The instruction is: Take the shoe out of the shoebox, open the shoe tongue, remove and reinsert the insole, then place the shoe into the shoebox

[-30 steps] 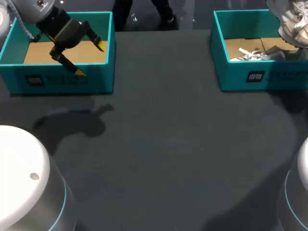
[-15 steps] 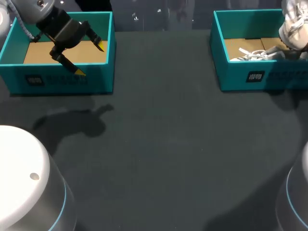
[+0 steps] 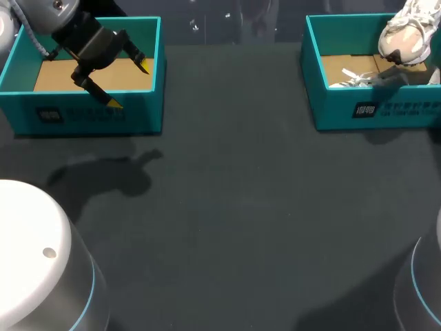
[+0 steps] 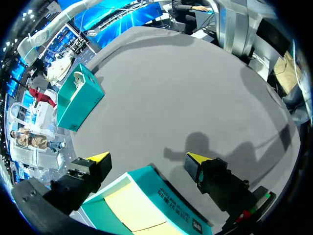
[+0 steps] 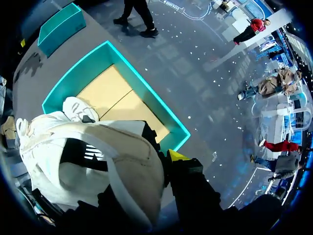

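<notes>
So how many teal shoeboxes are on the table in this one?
2. One shoebox at the far left, below the open left pincer; the other shoebox at the far right, a shoe held above it. None looks hidden.

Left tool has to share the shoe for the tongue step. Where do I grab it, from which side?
Likely the rounded beige end of the shoe, approached from the middle of the table: it juts free above the shoebox, while the right tool clamps the far part.

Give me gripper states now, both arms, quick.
Left gripper: open, empty, above the left shoebox.
Right gripper: shut on the shoe.
</notes>
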`<state>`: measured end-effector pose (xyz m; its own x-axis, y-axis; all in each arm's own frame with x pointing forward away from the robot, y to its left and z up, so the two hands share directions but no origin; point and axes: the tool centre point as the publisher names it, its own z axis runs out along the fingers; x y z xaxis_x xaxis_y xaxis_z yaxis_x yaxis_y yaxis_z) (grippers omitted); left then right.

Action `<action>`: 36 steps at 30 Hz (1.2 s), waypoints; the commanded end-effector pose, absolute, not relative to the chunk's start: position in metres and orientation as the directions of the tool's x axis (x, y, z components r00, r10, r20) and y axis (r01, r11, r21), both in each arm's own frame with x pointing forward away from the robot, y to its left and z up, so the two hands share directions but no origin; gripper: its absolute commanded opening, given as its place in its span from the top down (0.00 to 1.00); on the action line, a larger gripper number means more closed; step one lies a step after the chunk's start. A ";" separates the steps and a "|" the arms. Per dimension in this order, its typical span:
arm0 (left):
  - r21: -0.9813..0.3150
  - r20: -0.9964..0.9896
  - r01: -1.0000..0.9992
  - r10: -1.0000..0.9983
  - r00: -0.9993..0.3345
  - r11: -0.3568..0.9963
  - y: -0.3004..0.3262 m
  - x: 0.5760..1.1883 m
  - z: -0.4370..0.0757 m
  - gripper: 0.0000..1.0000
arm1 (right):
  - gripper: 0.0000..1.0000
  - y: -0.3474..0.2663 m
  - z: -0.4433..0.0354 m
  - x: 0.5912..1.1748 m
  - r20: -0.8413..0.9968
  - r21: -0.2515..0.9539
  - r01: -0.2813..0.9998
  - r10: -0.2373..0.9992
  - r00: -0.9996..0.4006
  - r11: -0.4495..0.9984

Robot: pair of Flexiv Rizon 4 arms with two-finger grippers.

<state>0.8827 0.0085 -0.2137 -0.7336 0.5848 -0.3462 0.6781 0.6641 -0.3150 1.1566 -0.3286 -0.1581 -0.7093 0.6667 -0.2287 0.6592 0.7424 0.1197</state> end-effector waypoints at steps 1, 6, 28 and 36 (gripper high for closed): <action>-0.313 -0.345 0.678 0.586 -0.733 0.665 0.009 0.883 -0.214 0.00 | 1.00 -0.332 -0.160 1.149 -0.219 0.185 0.788 0.806 -0.550 0.588; -0.313 -0.345 0.678 0.586 -0.733 0.665 0.009 0.883 -0.214 0.00 | 1.00 -0.332 -0.159 1.141 -0.202 0.179 0.821 0.837 -0.508 0.542; -0.313 -0.345 0.678 0.586 -0.733 0.665 0.009 0.883 -0.214 0.00 | 1.00 -0.334 -0.171 1.119 -0.200 0.255 0.924 0.950 -0.238 0.285; -0.313 -0.345 0.678 0.586 -0.733 0.665 0.009 0.883 -0.214 0.00 | 1.00 -0.334 -0.180 1.112 -0.233 0.231 0.968 0.972 -0.038 0.093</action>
